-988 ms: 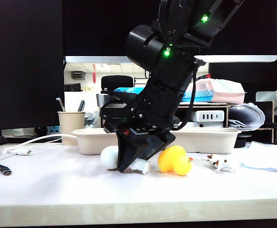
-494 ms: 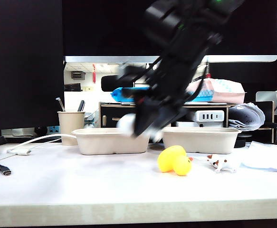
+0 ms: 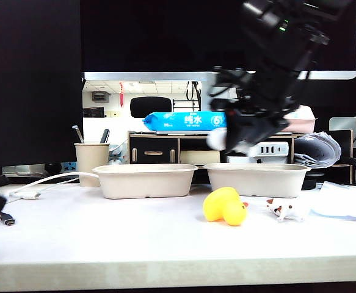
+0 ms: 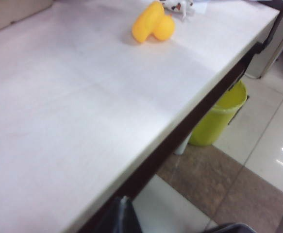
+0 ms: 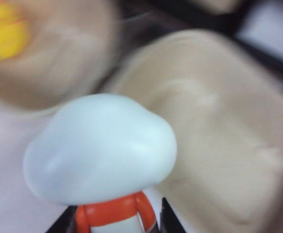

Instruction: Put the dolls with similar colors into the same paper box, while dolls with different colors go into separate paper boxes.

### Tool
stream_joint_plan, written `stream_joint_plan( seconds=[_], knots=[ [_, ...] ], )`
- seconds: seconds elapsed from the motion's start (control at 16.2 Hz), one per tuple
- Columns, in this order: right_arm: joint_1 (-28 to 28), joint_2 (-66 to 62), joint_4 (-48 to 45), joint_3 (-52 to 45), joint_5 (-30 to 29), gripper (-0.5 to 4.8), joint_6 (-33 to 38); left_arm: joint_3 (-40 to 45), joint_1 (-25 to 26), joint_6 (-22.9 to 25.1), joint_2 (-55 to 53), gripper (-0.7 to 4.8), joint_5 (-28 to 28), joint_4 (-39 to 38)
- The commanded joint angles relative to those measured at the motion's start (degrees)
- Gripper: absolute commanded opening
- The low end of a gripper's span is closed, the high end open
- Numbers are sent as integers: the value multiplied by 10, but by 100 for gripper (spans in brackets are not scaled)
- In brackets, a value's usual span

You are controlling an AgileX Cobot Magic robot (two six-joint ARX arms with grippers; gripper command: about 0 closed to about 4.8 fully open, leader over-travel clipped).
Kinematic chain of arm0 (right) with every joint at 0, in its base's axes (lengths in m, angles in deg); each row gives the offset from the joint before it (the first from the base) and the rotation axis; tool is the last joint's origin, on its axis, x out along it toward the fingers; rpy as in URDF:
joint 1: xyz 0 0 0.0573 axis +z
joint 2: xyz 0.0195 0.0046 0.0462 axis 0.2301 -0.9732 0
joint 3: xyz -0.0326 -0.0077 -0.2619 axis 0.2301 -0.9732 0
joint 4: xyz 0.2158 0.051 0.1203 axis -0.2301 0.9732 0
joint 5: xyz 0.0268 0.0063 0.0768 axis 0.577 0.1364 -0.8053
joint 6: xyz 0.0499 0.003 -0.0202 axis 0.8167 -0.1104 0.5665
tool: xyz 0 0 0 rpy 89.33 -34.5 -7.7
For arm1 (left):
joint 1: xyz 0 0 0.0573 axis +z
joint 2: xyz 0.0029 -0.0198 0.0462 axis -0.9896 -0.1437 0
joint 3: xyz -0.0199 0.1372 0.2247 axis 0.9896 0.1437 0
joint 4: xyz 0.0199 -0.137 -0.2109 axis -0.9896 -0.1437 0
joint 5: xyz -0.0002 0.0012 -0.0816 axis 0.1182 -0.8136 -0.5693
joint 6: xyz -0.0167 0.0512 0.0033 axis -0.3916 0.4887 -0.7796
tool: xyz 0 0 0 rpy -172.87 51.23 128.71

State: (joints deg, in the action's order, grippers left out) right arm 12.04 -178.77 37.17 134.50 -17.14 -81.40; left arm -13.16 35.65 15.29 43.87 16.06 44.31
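My right gripper (image 3: pixel 234 141) hangs above the right paper box (image 3: pixel 257 179), shut on the white round-headed doll (image 3: pixel 217 139). In the right wrist view the doll's white head (image 5: pixel 102 150) fills the middle, with its orange part between the dark fingers (image 5: pixel 168 221), over that box (image 5: pixel 219 145). A yellow doll (image 5: pixel 3 31) appears to lie in the other, blurred box (image 5: pixel 58 73). The left paper box (image 3: pixel 144 180) stands beside the right one. Another yellow duck (image 3: pixel 225 206) (image 4: pixel 153 23) and the tiny white patched animal (image 3: pixel 286 210) (image 4: pixel 177 6) lie on the table. Of my left gripper (image 4: pixel 124 218) only a dark tip shows, beyond the table's front edge.
A beige pen cup (image 3: pixel 91 162) and cables (image 3: pixel 19 195) sit at the left. A blue tissue pack (image 3: pixel 184 120) lies on the shelf behind the boxes. White paper (image 3: pixel 342 204) lies at the right. A yellow bin (image 4: pixel 216 114) stands on the floor below the table edge.
My right gripper has lifted the white doll off the table beside the duck and carried it up and rightward, past the left box to above the right one.
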Motion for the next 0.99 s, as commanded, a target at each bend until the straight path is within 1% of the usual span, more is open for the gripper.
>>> stream_joint_plan(
  seconds=[0.06,0.19,0.31,0.43,0.56,0.74,0.8,0.86,0.93,0.99],
  knots=[
    [-31,0,-48,2,5,91,-2,-3,1,2,38,-5,-2,6],
    [-50,-5,-64,2,5,94,-2,-3,2,2,70,-5,-2,6],
    [-57,-13,-77,2,4,94,-2,-3,26,2,106,-5,-3,6],
    [-58,-26,-100,2,0,94,-2,-3,62,2,135,-5,-1,5],
    [-58,-38,-124,2,-1,94,-2,-3,88,2,143,-5,0,14],
    [-60,-68,-156,3,-2,95,-2,-3,91,2,143,-5,0,14],
    [-60,-77,-166,3,-2,107,-2,-3,91,2,143,-5,0,14],
    [-60,-85,-174,3,-2,144,-2,-3,91,2,143,-5,0,14],
    [-59,-90,-181,3,-2,213,-2,-3,91,2,143,-5,0,14],
    [-59,-90,-187,3,-2,221,-2,-3,91,2,143,-5,0,14]
  ],
)
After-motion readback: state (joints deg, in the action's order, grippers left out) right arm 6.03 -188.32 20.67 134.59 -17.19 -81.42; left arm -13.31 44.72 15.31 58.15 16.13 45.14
